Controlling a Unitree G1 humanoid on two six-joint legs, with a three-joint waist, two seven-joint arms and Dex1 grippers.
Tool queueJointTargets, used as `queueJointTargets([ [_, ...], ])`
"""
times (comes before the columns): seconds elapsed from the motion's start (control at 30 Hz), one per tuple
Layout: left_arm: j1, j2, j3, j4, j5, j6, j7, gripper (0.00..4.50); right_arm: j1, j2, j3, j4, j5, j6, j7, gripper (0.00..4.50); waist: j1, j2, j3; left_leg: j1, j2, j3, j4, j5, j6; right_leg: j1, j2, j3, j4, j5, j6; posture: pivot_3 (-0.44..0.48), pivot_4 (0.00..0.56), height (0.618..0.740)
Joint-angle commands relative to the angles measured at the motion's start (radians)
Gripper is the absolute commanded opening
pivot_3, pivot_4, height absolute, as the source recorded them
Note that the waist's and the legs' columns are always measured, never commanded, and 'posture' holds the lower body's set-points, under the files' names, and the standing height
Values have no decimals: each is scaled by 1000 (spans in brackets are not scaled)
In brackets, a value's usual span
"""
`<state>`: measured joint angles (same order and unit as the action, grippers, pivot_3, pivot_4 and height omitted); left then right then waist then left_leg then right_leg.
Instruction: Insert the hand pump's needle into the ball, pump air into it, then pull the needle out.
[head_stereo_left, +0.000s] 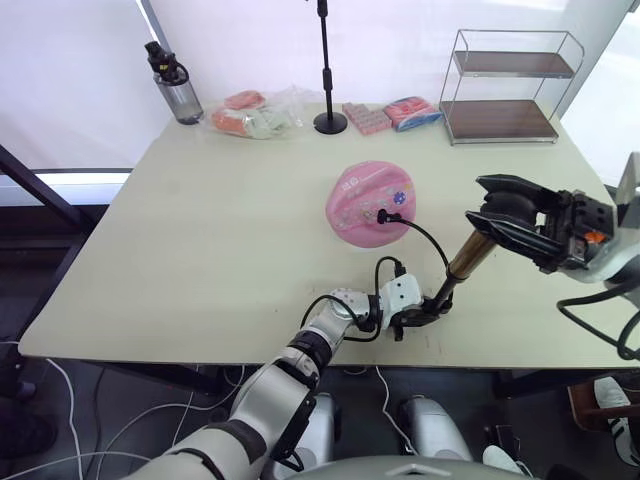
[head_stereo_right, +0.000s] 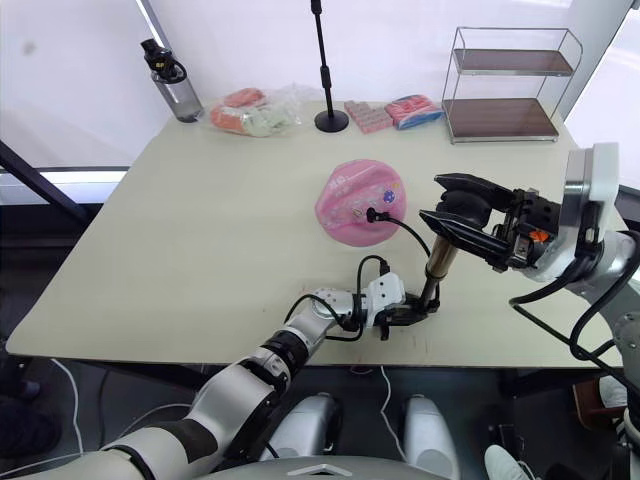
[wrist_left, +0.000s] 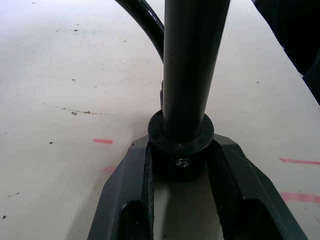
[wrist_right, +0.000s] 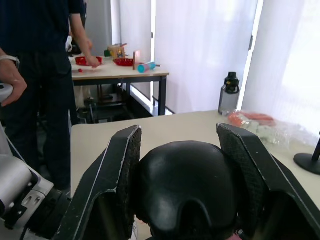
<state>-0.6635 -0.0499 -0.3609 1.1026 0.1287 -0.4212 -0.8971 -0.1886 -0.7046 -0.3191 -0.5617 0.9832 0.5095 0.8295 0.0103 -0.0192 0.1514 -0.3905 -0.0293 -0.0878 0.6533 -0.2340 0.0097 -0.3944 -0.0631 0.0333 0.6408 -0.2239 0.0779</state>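
Left eye view | left pincer (head_stereo_left: 418, 318) clamps hand pump (head_stereo_left: 462, 262) base | right pincer (head_stereo_left: 505, 212) grips its handle

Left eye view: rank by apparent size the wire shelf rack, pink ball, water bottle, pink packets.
1. Two-tier wire shelf rack with brown boards.
2. Pink printed ball, though it sits nearer the camera than the rack.
3 and 4. Dark-capped clear water bottle and flat pink packets look about alike; not ranked.

1. I see the pink ball (head_stereo_left: 369, 204), printed and somewhat flattened, lying mid-table.
2. The needle (head_stereo_left: 384, 214) fitting sits plugged into the ball's near side.
3. The hand pump (head_stereo_left: 463, 262) stands tilted, its base at the near edge.
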Motion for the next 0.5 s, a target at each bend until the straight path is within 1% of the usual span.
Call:
queueJointTargets([
  [0.03, 34, -2, -6, 63, 28, 28, -11, 1035, 63, 32, 56, 55, -95, -32, -1, 1919, -2, -2, -2, 1, 1, -1, 0, 0, 0, 1, 0, -1, 0, 0, -1, 0, 150, 731],
  [0.1, 35, -1, -3, 67, 31, 19, -7, 1035, 97, 46, 84, 79, -138, -71, 22, 1919, -3, -2, -3, 3, 3, 0, 0, 0, 0, 3, 0, -1, 0, -2, -3, 0, 150, 731],
  [0.23, 43, 2, 0, 69, 34, 7, -15, 1035, 145, 80, 133, 146, -202, -129, 36, 1919, -3, -3, -4, 8, 4, -1, -3, 0, -1, 9, 0, -2, -3, -3, -4, 0, 150, 731],
  [0.4, 47, 6, 0, 69, 39, -2, -23, 1035, 136, 107, 153, 220, -226, -155, 32, 1919, -2, -2, -4, 8, 4, -2, -4, 0, -1, 9, 0, -3, -4, -3, -4, 0, 150, 731],
  [0.5, 48, 6, 5, 70, 37, -1, -25, 1035, 141, 126, 184, 260, -271, -175, 33, 1919, -1, -1, -4, 7, 4, -2, -5, 0, -1, 9, 0, -4, -6, -2, -4, 0, 150, 731],
])
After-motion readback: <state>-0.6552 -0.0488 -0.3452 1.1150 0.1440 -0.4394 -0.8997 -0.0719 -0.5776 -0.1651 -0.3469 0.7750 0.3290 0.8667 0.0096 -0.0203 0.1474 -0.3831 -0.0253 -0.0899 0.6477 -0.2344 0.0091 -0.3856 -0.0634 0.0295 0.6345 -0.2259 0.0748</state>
